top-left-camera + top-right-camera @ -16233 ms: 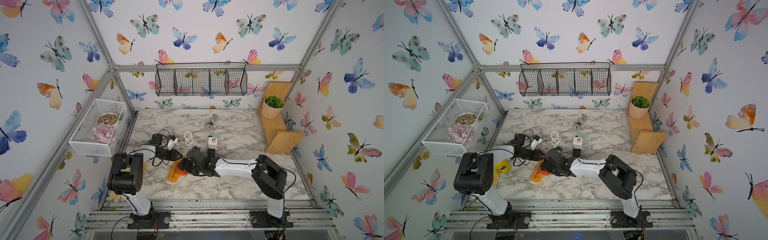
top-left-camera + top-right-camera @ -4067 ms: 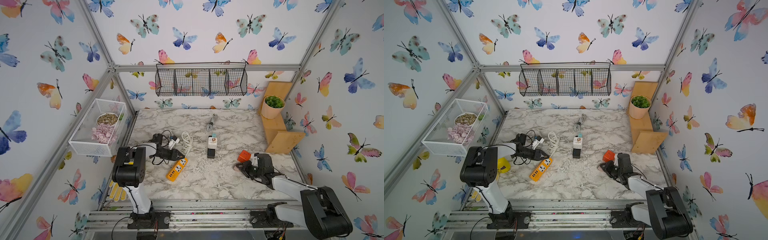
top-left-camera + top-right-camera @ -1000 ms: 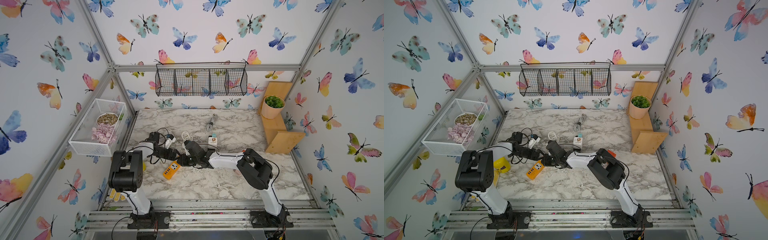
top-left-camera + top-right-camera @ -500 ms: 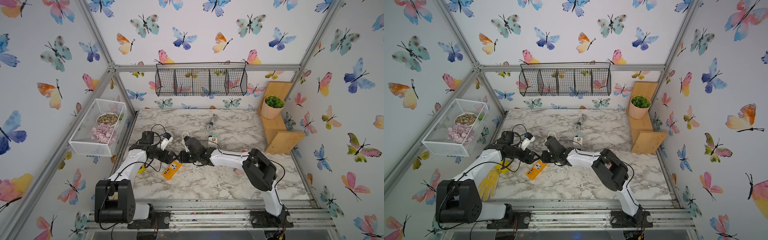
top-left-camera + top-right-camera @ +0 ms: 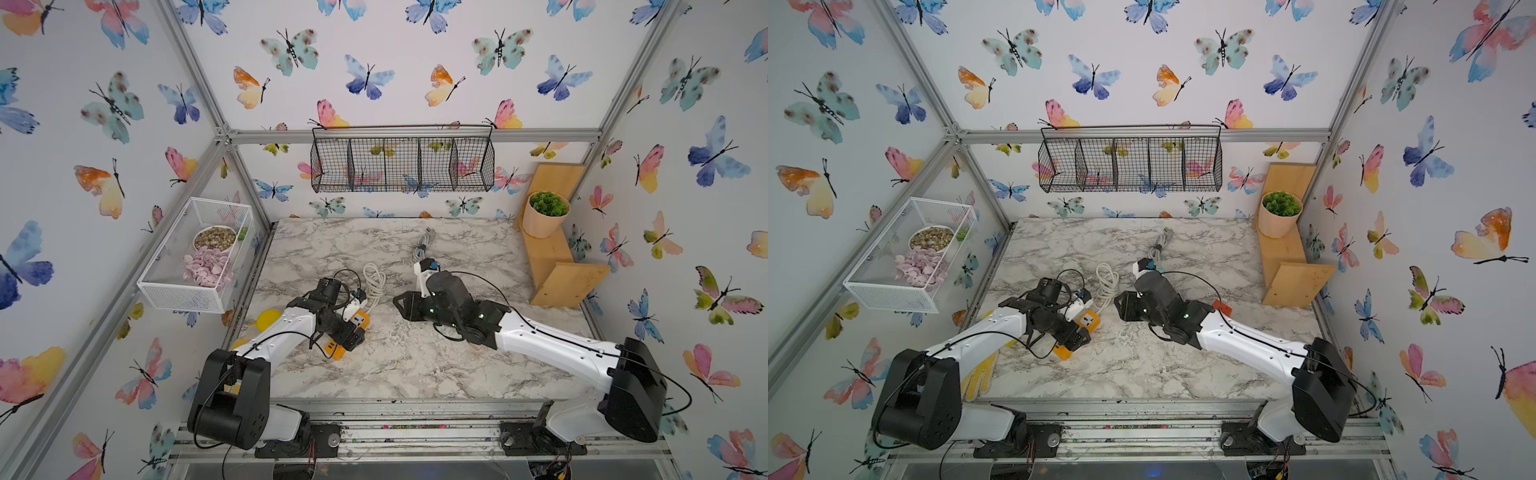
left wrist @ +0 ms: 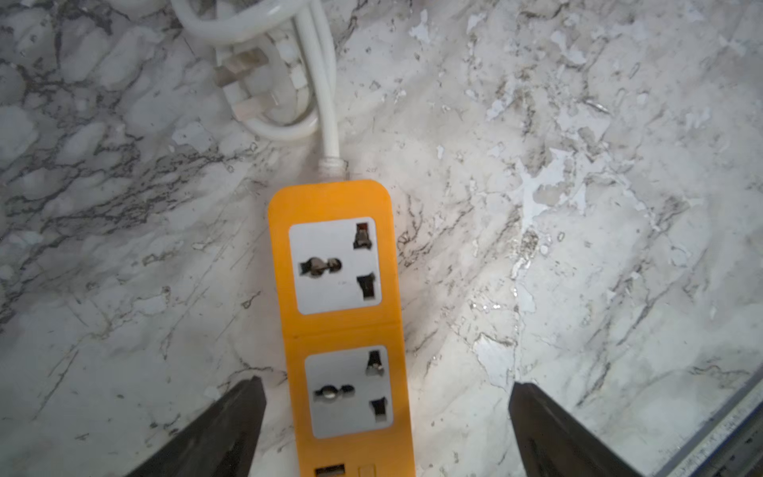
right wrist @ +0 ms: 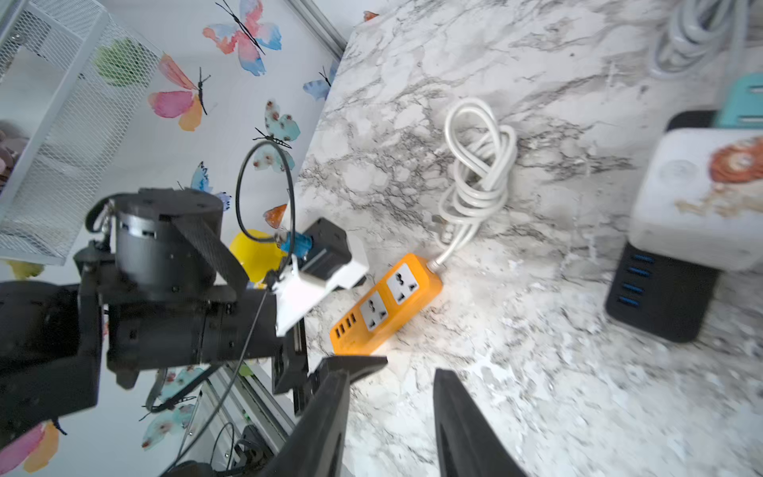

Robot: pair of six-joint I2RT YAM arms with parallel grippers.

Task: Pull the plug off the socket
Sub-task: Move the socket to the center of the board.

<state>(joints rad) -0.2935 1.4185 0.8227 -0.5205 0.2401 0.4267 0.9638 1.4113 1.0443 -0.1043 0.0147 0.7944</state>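
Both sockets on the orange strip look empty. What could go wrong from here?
The left gripper, open, straddles the orange strip; a sideways move could drag it. The right gripper hovers close to the left arm; they might bump. The coiled white cord could snag on either.

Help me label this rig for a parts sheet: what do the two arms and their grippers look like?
Both the left arm and right arm have white link shells, black joint housings and a bulky black shoulder block, with a thin black cable looping alongside. The left gripper and right gripper are black, with tapered, wedge-shaped fingers. No markings are legible.
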